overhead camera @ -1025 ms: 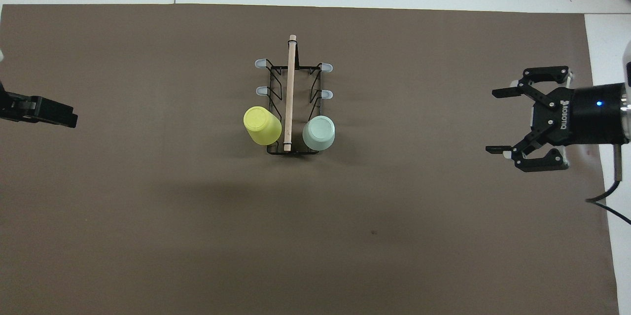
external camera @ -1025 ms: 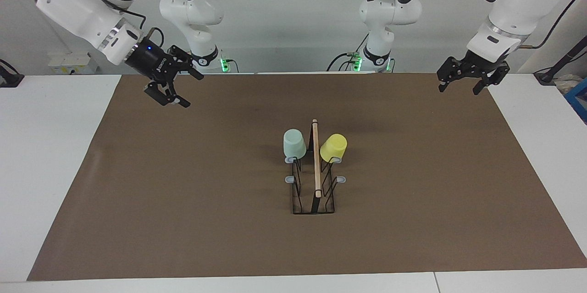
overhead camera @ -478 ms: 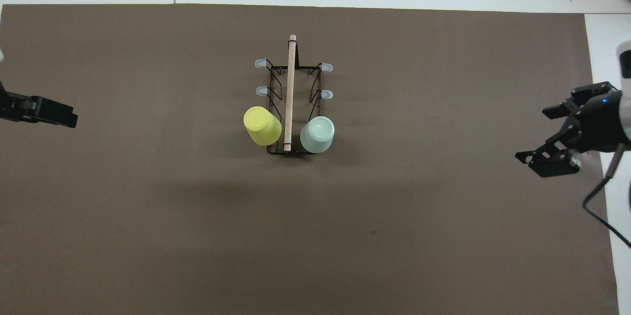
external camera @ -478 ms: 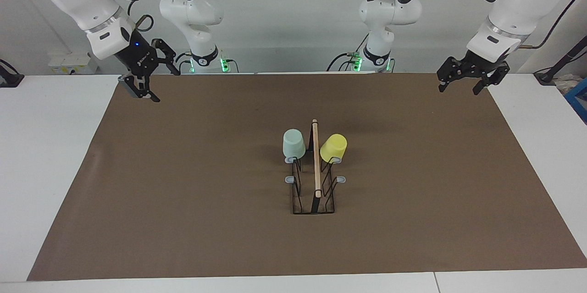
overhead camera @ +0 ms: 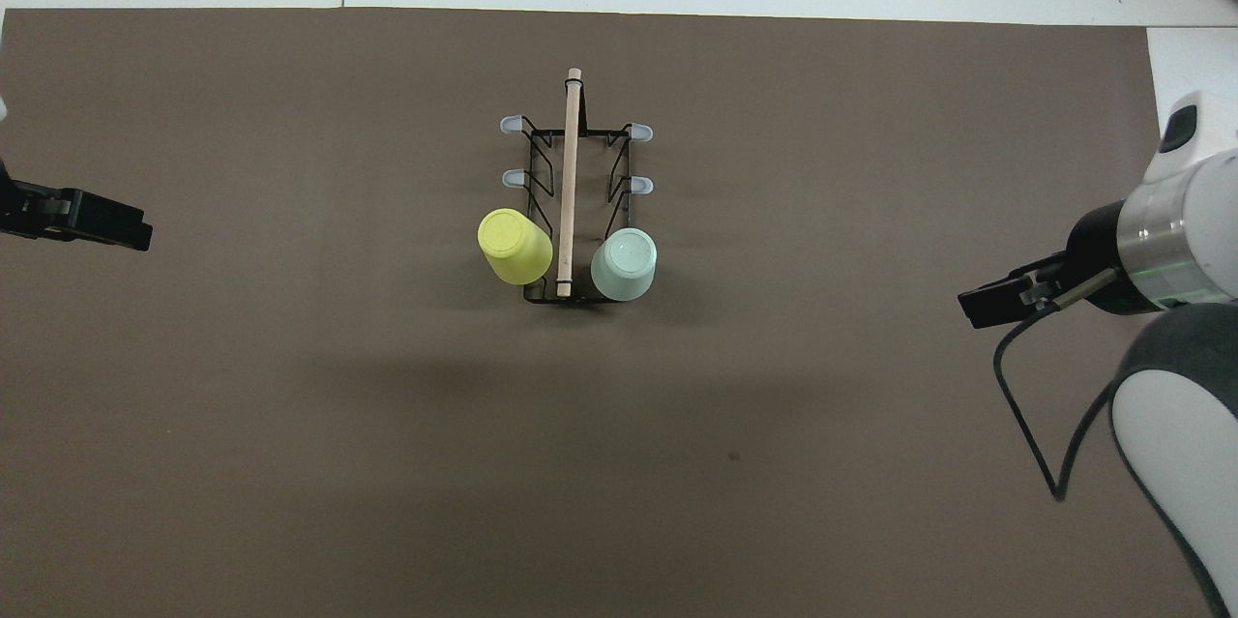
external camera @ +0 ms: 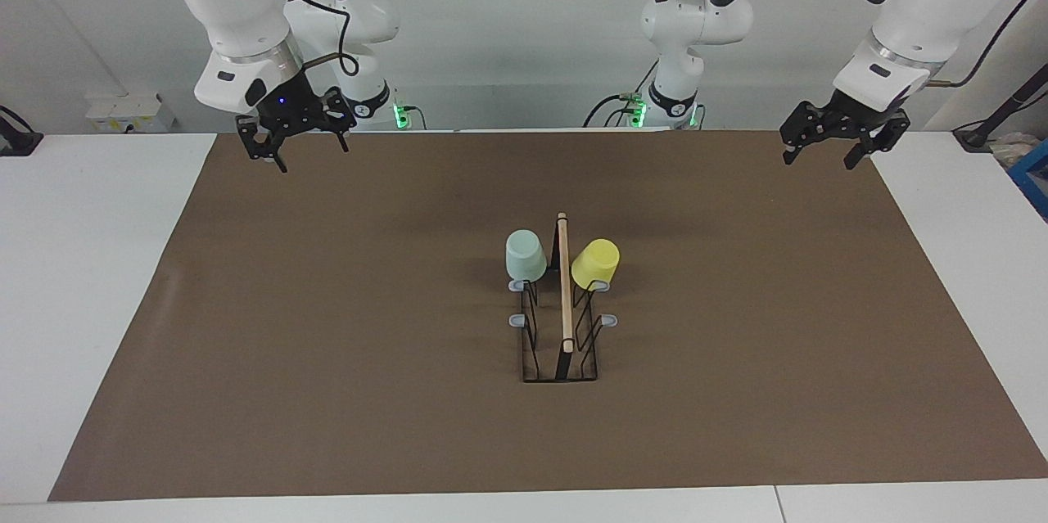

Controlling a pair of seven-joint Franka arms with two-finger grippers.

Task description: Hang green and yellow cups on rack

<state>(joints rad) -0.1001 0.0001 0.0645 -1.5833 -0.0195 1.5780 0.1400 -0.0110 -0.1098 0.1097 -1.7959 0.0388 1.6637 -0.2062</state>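
Observation:
The rack [external camera: 562,343] [overhead camera: 576,202], black wire with a wooden bar [external camera: 564,286] along its top, stands mid-table. A mint green cup [external camera: 525,255] [overhead camera: 624,262] hangs upside down on the peg nearest the robots, toward the right arm's end. A yellow cup [external camera: 595,263] [overhead camera: 515,246] hangs tilted on the matching peg toward the left arm's end. My right gripper [external camera: 304,151] [overhead camera: 996,301] hangs open and empty over the mat's edge near its base. My left gripper [external camera: 819,159] [overhead camera: 121,233] waits open and empty over the mat's corner near its own base.
A brown mat [external camera: 327,343] covers most of the white table [external camera: 82,261]. Grey-tipped pegs [external camera: 517,319] [overhead camera: 514,178] on the rack farther from the robots carry nothing. A blue box [external camera: 1033,171] sits at the table's edge at the left arm's end.
My right arm has drawn back toward its base and its gripper has twisted around while still pointing down. The left arm and both cups have stayed put.

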